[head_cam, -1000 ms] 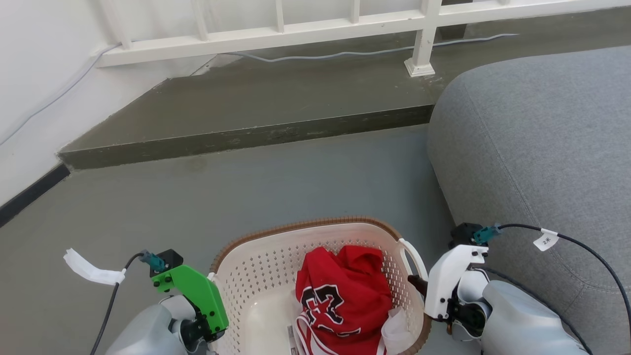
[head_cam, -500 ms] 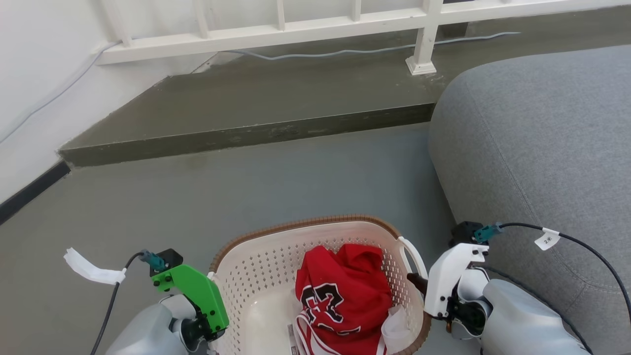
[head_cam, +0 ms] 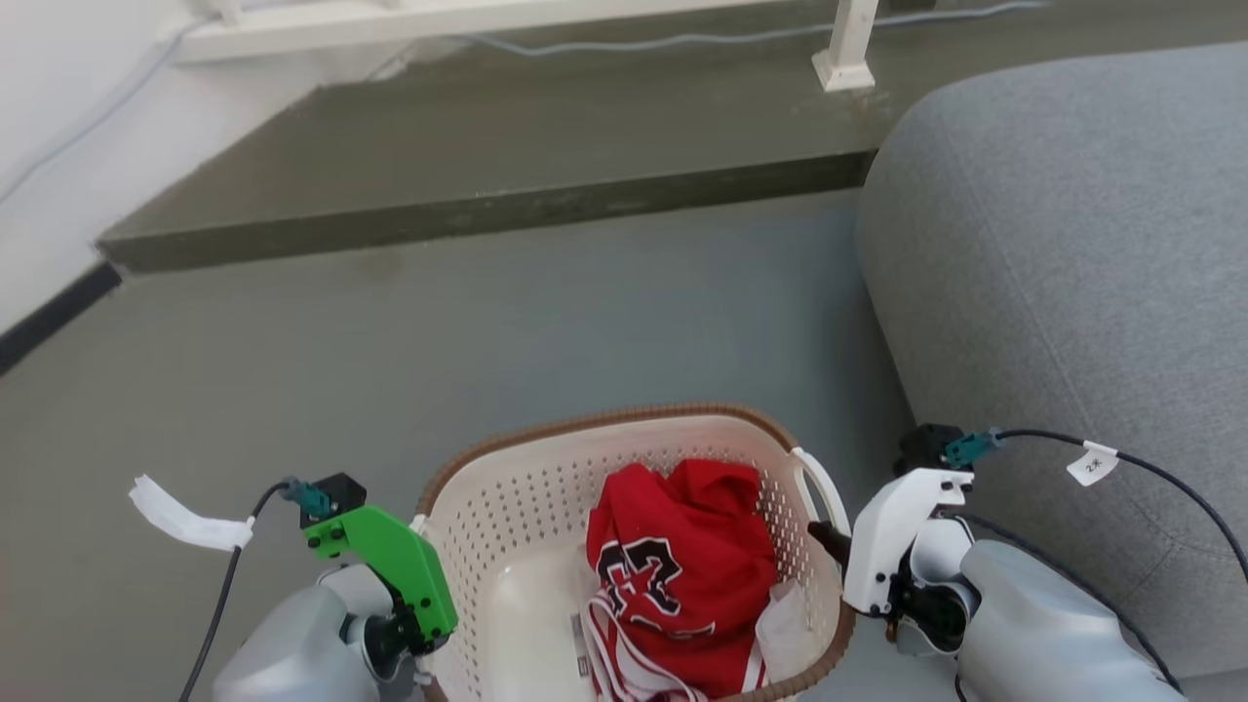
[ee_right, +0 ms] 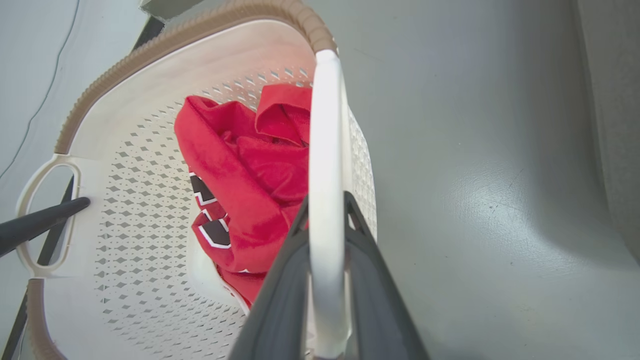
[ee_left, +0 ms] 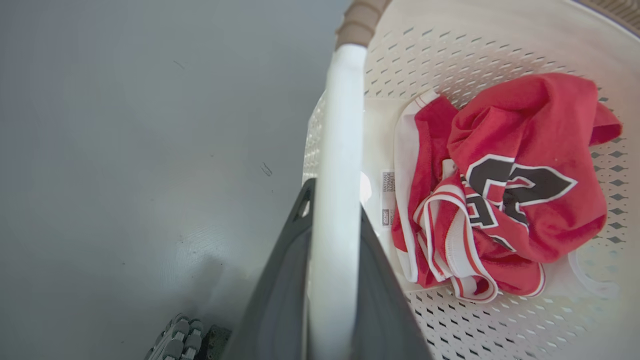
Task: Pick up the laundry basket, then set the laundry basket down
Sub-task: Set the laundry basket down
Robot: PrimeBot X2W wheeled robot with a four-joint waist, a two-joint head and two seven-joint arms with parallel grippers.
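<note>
The laundry basket (head_cam: 604,421) is cream, perforated, with a brown woven-look rim, and sits low in the head view between my two arms. A crumpled red jersey (head_cam: 682,575) lies inside it. In the left wrist view my left gripper (ee_left: 334,197) is shut on the basket's white left loop handle (ee_left: 340,110). My right gripper (ee_right: 326,199) is shut on the right loop handle (ee_right: 325,125). In the head view the left gripper's fingers are hidden under its green mount (head_cam: 390,565). A dark finger of the right gripper (head_cam: 824,536) reaches the right handle there.
A grey sofa (head_cam: 1072,244) stands close on the right. A raised concrete step (head_cam: 487,210) crosses ahead, with a white railing post (head_cam: 846,49) and a cable on it. A white wall with dark skirting (head_cam: 49,312) runs along the left. Grey floor lies between.
The whole head view has shifted: step, railing and sofa slid up the picture, so the camera moved. The basket stays between the grippers, both still shut on its handles.
</note>
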